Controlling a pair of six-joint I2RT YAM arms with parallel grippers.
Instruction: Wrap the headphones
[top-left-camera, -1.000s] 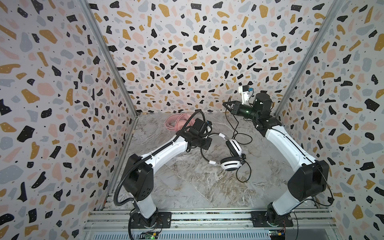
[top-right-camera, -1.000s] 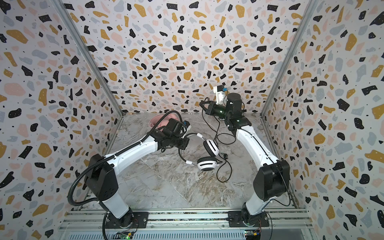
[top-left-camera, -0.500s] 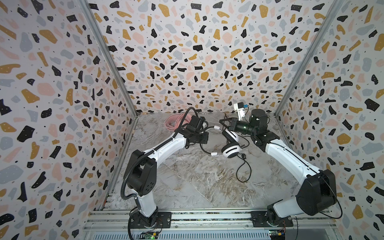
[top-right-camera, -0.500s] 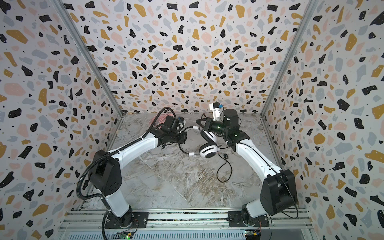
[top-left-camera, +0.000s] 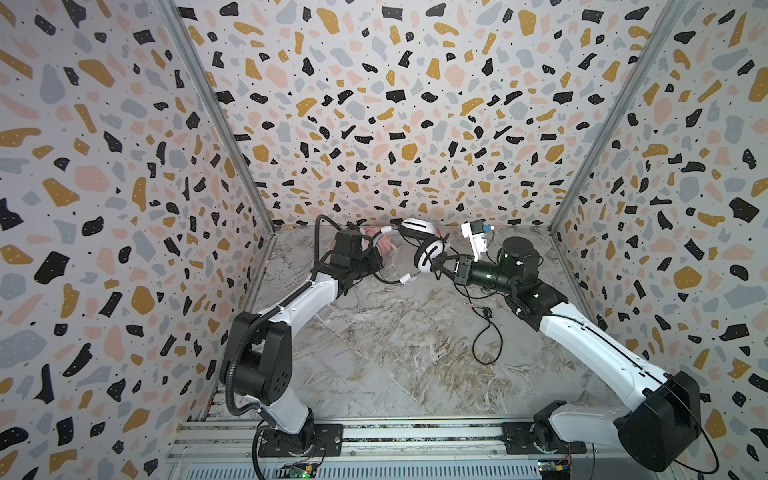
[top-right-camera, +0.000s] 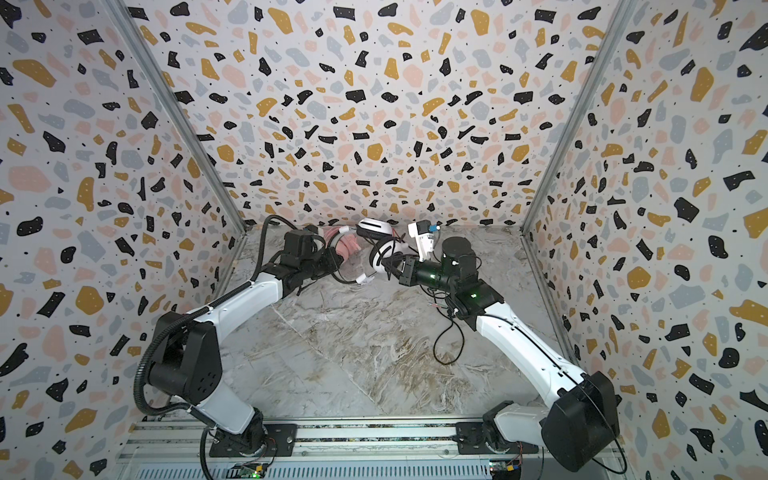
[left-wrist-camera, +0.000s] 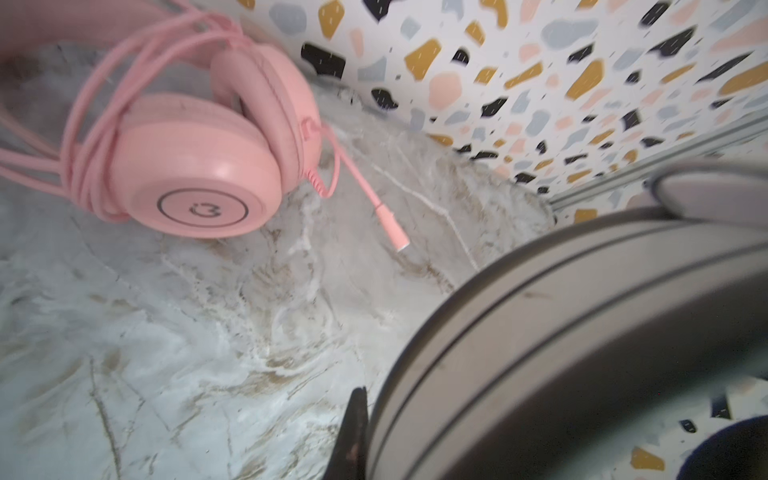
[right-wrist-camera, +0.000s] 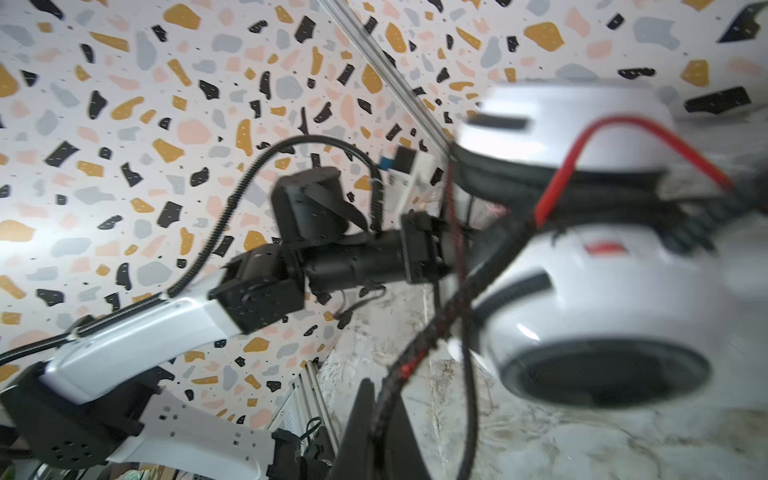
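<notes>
Nearest us, slack of the black cord (top-left-camera: 487, 340) loops on the worktop (top-left-camera: 374, 374), in front of the right claw (top-left-camera: 441, 262). That claw is closed tight on the same cord, just short of the earcups. Facing it, the left claw (top-left-camera: 374, 266), also closed, pinches the headband of the white headset (top-left-camera: 428, 252), which looks lifted between both claws. Beyond the left claw, by the back wall, lies the pink headset (left-wrist-camera: 199, 166), cord already wound round it. We judge the white headset light and rigid with a slick shell, and its cord limp and snag-prone. Best to hold the band and feed the cord close to the cups.
</notes>
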